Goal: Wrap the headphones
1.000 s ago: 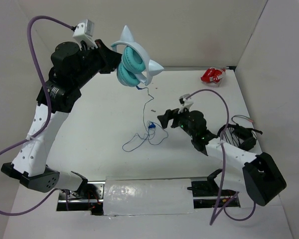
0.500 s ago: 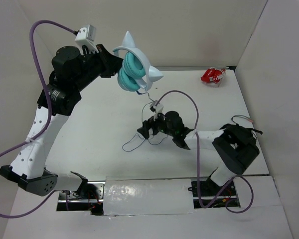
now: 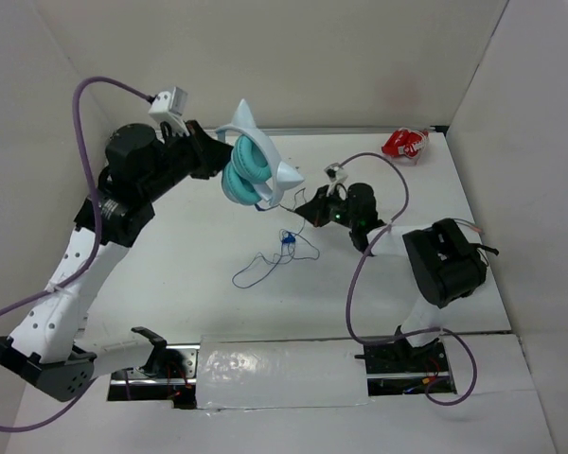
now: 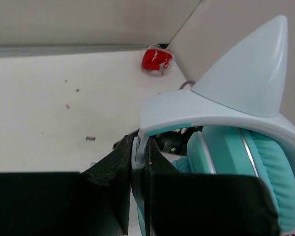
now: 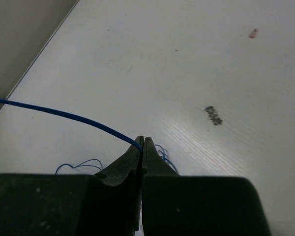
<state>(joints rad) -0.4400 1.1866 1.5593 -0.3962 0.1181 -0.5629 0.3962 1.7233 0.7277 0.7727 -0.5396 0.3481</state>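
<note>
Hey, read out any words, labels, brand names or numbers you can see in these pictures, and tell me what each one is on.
No text can be read in any view.
Teal cat-ear headphones with white headband: no brand or label shows.
Thin blue cable: plain, no marking.
Small red-and-white object at the table's far right: its white patches are too small and blurred to tell whether they are print.

We see the right gripper (image 3: 305, 210) has come down closer to the table (image 3: 189, 236) and swung back toward the headphones (image 3: 253, 170). Its tips are now pinched on the blue cable (image 5: 64, 116). The left gripper (image 4: 140, 158) has brought the headphones lower and closer to the table. The right arm has folded in tighter over the last 1 s.
</note>
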